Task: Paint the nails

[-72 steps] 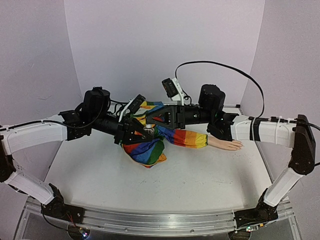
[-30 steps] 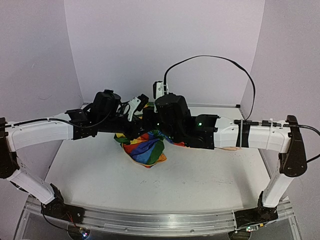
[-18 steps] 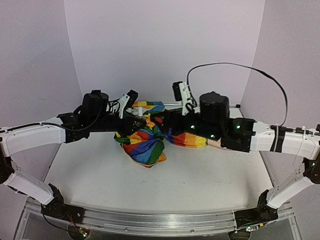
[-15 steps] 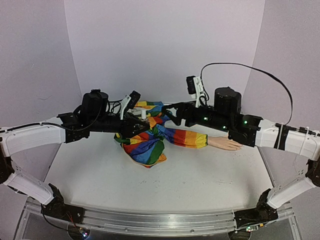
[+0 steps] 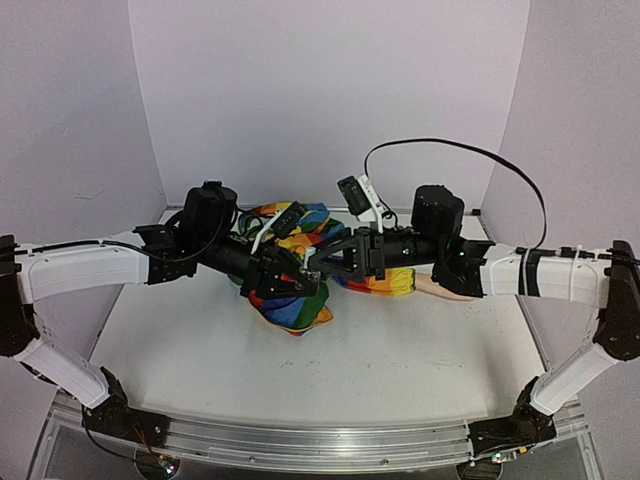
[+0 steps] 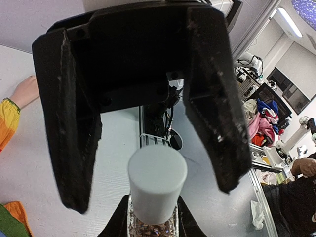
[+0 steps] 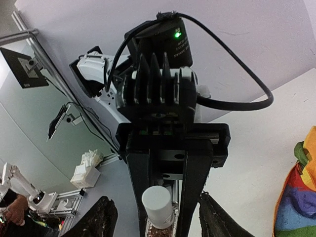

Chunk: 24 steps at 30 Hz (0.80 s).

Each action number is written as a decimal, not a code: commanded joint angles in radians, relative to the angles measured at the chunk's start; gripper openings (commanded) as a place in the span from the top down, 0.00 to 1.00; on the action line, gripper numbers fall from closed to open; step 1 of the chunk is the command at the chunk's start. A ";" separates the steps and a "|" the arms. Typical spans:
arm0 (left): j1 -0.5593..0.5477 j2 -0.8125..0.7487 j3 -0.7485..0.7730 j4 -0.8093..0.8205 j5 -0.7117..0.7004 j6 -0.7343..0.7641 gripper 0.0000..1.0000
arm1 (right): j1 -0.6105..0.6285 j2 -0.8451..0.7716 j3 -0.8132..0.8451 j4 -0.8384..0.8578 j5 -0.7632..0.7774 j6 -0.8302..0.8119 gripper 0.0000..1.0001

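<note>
My left gripper (image 6: 152, 219) is shut on a small glitter polish bottle with a white cap (image 6: 157, 182), held above the rainbow sleeve (image 5: 295, 305). My right gripper (image 7: 158, 217) faces it, open, its black fingers (image 6: 217, 108) standing on either side of the cap without touching it. The top view shows both grippers meeting at mid-table, left (image 5: 296, 276) and right (image 5: 320, 262). The pale mannequin hand (image 6: 24, 91) lies on the table off to the side; in the top view my right arm covers most of it. The nails are too small to make out.
The bunched rainbow cloth (image 5: 290, 215) spreads behind and under both grippers. The right arm's black cable (image 5: 450, 150) loops above it. The purple back wall (image 5: 330, 90) stands close behind.
My right arm pulled away to the right, uncovering the mannequin hand, then swung back left to the bottle. Its jaws opened on the way. My left gripper kept its hold on the bottle.
</note>
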<state>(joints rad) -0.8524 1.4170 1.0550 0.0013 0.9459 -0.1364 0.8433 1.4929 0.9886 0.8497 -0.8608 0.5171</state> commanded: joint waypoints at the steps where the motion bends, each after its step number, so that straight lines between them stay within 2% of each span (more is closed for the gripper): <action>1: -0.006 0.007 0.064 0.058 0.065 -0.002 1.00 | 0.003 0.035 0.071 0.103 -0.118 0.013 0.49; 7: -0.010 0.008 0.059 0.058 0.067 0.002 1.00 | 0.003 0.077 0.119 0.101 -0.109 0.019 0.64; 13: -0.010 -0.008 0.036 0.058 0.061 0.008 1.00 | 0.002 0.098 0.145 0.100 -0.119 0.032 0.66; 16: -0.010 -0.013 0.032 0.058 0.062 0.011 1.00 | 0.003 0.099 0.150 0.100 -0.131 0.036 0.74; 20: -0.008 -0.015 0.034 0.058 0.053 0.018 1.00 | 0.002 0.106 0.152 0.087 -0.154 0.035 1.00; 24: -0.007 -0.032 0.035 0.056 -0.021 0.033 1.00 | 0.017 0.104 0.155 -0.021 -0.114 -0.066 1.00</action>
<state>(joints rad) -0.8585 1.4281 1.0664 0.0048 0.9768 -0.1291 0.8433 1.5929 1.0931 0.8806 -0.9787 0.5415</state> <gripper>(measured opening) 0.220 0.127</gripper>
